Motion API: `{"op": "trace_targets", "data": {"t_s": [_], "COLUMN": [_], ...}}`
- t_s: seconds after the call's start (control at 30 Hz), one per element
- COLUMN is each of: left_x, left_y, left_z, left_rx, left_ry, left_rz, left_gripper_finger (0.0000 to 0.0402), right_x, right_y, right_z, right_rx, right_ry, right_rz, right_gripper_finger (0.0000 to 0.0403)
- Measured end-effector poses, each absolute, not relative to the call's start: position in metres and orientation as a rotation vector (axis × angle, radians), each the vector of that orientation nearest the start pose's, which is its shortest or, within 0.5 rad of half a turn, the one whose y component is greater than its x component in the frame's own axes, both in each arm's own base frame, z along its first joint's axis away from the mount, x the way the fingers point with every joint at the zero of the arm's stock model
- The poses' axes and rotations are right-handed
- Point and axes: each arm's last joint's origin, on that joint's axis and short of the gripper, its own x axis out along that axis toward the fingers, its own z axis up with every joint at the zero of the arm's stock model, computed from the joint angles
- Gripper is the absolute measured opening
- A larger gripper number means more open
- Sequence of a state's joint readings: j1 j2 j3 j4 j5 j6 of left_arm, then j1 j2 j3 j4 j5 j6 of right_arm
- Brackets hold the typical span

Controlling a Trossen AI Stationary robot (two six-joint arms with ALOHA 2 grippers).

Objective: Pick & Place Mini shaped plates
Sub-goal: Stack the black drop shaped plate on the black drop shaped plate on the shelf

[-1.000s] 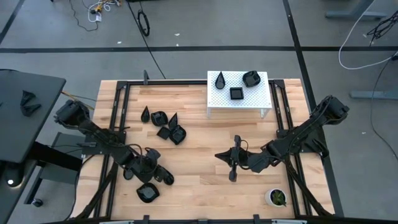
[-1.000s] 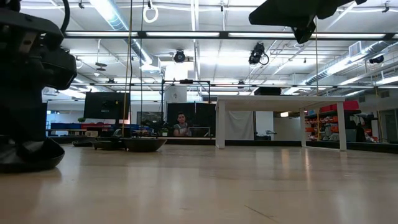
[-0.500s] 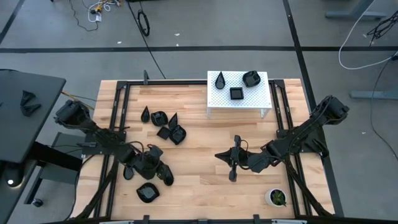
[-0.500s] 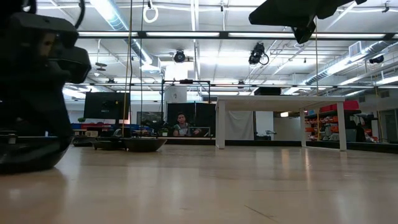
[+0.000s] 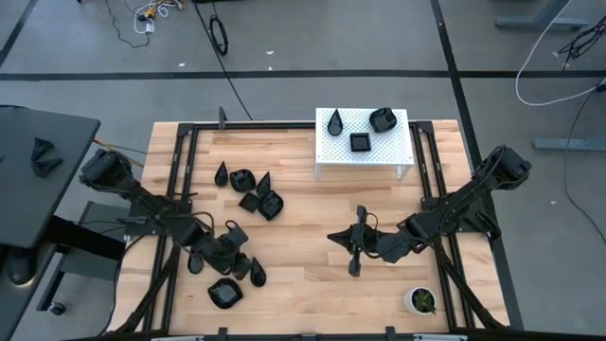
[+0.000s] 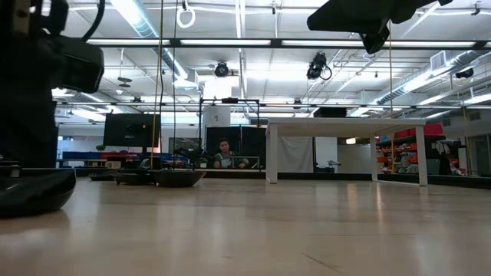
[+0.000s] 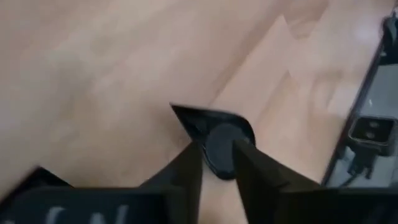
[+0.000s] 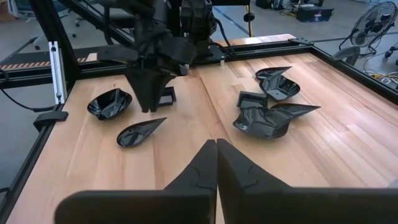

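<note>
Hovering low over the table's near-left part, the left gripper has its fingers parted, a teardrop plate lying flat on the wooden table below them, unheld. The right gripper, fingers pressed together, waits mid-table. Farther off: a cluster of black plates, then three on a white stand. A person sits beyond.

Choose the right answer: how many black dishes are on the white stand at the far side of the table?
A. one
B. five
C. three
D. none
C. The high view shows three black dishes on the white stand: a teardrop dish, a square dish and a rounded dish.
</note>
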State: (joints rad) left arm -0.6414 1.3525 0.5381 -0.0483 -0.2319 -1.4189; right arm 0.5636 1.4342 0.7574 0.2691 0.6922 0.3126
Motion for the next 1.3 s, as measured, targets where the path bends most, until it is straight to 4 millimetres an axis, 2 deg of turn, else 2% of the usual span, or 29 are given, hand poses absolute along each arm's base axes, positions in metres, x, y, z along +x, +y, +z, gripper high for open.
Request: {"op": "trace_targets", "data": {"t_s": [0.17, 0.3, 0.43, 0.63, 0.9, 1.1, 1.3], "left_x": [0.191, 0.193, 0.197, 0.199, 0.205, 0.224, 0.261], "left_y": [-0.143, -0.143, -0.146, -0.146, -0.142, -0.127, -0.093], "left_z": [0.143, 0.134, 0.131, 0.125, 0.128, 0.136, 0.16], "left_rx": [-0.983, -0.986, -0.997, -0.988, -0.971, -0.961, -0.819], "left_ry": [0.887, 0.871, 0.842, 0.847, 0.815, 0.73, 0.636], "left_rz": [0.285, 0.346, 0.339, 0.349, 0.328, 0.279, 0.253], "left_gripper_finger": [0.0163, 0.017, 0.0146, 0.0085, 0.0009, 0.0012, 0.0005], "right_x": [0.259, 0.259, 0.259, 0.259, 0.259, 0.26, 0.255], "right_y": [0.142, 0.142, 0.142, 0.142, 0.142, 0.142, 0.144], "right_z": [0.223, 0.223, 0.223, 0.223, 0.223, 0.223, 0.221], "right_rx": [0.071, 0.078, 0.078, 0.081, 0.081, 0.081, 0.064], "right_ry": [0.305, 0.304, 0.304, 0.304, 0.304, 0.305, 0.338], "right_rz": [-0.177, -0.18, -0.181, -0.181, -0.18, -0.177, -0.178], "right_gripper_finger": [0.0005, 0.0005, 0.0005, 0.0005, 0.0005, 0.0005, 0.0005]}}
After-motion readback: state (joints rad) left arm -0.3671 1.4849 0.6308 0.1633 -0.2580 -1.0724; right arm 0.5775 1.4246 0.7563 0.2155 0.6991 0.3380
